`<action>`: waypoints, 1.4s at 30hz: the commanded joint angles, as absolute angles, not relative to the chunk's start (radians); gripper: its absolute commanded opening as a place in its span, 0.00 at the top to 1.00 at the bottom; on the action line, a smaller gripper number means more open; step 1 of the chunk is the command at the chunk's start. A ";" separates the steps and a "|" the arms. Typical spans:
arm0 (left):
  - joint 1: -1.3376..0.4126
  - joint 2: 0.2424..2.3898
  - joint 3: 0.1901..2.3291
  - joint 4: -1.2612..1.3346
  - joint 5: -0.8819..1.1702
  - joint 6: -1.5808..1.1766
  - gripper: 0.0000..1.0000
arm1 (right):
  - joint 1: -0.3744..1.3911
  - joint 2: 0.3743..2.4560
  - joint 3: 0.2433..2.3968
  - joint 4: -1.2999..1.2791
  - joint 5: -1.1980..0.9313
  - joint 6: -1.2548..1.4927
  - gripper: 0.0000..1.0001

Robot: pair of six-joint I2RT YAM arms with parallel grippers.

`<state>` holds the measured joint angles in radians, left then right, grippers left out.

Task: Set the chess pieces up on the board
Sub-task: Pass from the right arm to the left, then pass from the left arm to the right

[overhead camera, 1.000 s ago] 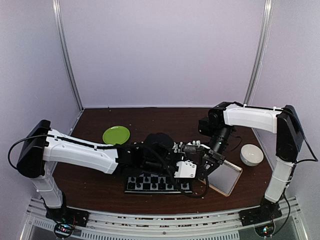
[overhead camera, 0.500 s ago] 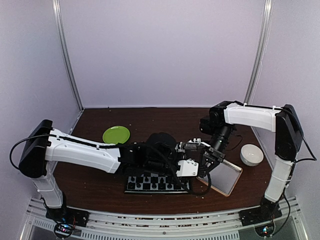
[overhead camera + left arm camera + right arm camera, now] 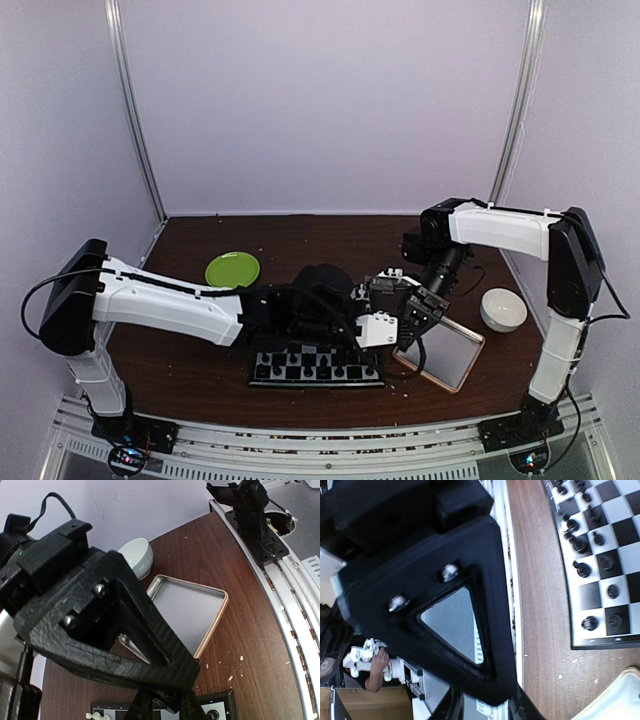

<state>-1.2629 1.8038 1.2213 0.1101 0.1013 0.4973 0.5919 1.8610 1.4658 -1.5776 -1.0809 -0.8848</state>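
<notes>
The left claw [image 3: 162,711] hangs over the 3 o'clock edge of the board [image 3: 590,596]. Its fingers sit close together, but their tips run off the bottom of the wrist view, so whether they pinch a piece cannot be told. The right claw [image 3: 487,711] hovers near it, above the 11 o'clock corner of the tray [image 3: 190,615]. A gap shows between its fingers, but the tips are cut off here too, so its grip cannot be told either.

The board lies at 6 o'clock on the tabletop [image 3: 300,235], with the tray just beside it at 4 o'clock. A bowl [image 3: 503,309] sits at 3 o'clock and a plate [image 3: 232,269] at 10 o'clock. Black pieces [image 3: 583,570] stand in two rows along the board's 6 o'clock side. A white piece [image 3: 97,715] stands toward the 12 o'clock side, and the left arm hides much of the rest.

The black side looks largely set. The step in hand appears to be the left claw handling one piece at the board's right edge. The next move likely calls for centring over one square, keeping the piece upright, and sparing its neighbours. The right claw should stay clear.
</notes>
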 commanded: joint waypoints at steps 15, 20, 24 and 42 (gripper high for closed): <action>-1.078 1.782 1.052 0.489 0.185 -0.206 0.92 | 0.364 1.541 1.285 -0.991 -1.033 -0.553 0.61; -1.055 1.807 1.052 0.574 0.244 -0.347 0.91 | 0.381 1.350 1.040 -0.471 -0.910 -0.307 0.53; -1.039 1.821 1.043 0.643 0.273 -0.441 0.91 | 0.417 1.324 1.001 -0.352 -0.881 -0.278 0.51; -1.008 1.827 0.987 0.751 0.296 -0.534 0.90 | 0.521 1.381 1.046 -0.331 -0.931 -0.248 0.53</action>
<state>-1.0199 1.8160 1.0019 0.6640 0.2855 -0.5087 0.5091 1.3666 1.0126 -0.3317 -0.8963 -0.2508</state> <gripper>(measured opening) 0.134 0.475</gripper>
